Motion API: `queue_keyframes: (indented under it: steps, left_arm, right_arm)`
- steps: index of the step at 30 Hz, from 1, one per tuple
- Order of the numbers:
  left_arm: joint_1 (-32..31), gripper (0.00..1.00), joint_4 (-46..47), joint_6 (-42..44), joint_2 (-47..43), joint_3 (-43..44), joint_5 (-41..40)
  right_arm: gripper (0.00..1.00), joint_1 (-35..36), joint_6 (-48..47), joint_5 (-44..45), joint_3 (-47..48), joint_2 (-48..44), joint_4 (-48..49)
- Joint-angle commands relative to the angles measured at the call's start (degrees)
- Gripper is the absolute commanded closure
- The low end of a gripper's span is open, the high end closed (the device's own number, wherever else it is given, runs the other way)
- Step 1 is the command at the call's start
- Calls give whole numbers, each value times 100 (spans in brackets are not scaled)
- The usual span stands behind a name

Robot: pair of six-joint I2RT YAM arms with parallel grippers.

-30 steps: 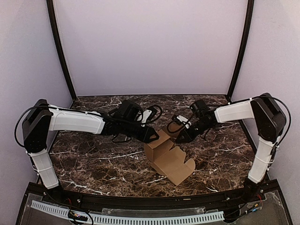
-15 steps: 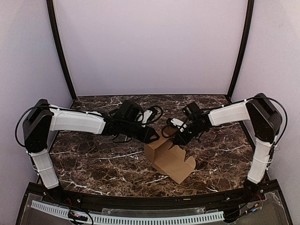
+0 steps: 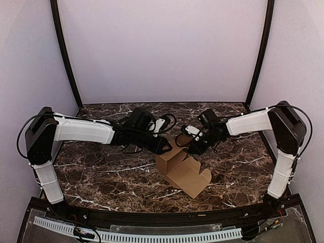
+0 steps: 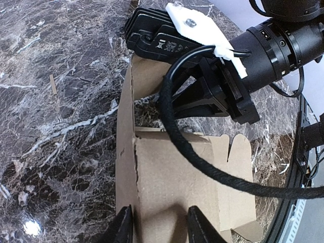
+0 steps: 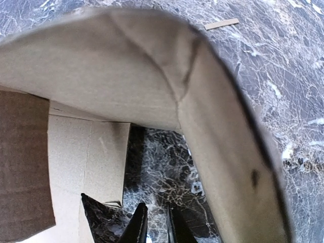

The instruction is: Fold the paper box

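1. Brown cardboard, the paper box [image 3: 185,172] lies half-formed near the middle of the marble surface [image 3: 101,172]. Its tabbed panel points to 5 o'clock.
2. The left gripper [image 3: 164,147] sits at the box's 10 o'clock edge. Its fingers stand apart over a panel, and I cannot tell whether they press on it.
3. The right gripper [image 3: 193,148] is at the box's 1 o'clock. Its fingertips are almost together and hold nothing, and they are tucked under the curved far flap [image 5: 152,86].
4. The step in hand seems to be raising this flap. It is best to push slowly and close to the crease while the left side steadies the base. The flap is already bowed and may buckle.
5. Compared with one second ago, the right gripper has shifted a little toward 10 o'clock, deeper against the flap. The left gripper and the box are almost unchanged.
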Motion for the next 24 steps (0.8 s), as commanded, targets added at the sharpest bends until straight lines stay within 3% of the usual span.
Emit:
queue_keyframes:
  steps: [1,7,18,24]
  left_arm:
    - [-19,63,-333,103,79,74,-97]
    - [-14,63,-332,122,83,57,-132]
    - [-22,63,-269,35,118,-22,-227]
    - [-23,63,-231,-26,73,-129,-237]
  right_arm:
    - [85,113,65,84,39,61,116]
    - [84,235,66,-260,195,327,54]
    - [81,261,-24,-1388,-193,-327,401]
    - [78,283,11,-1608,-67,-148,343]
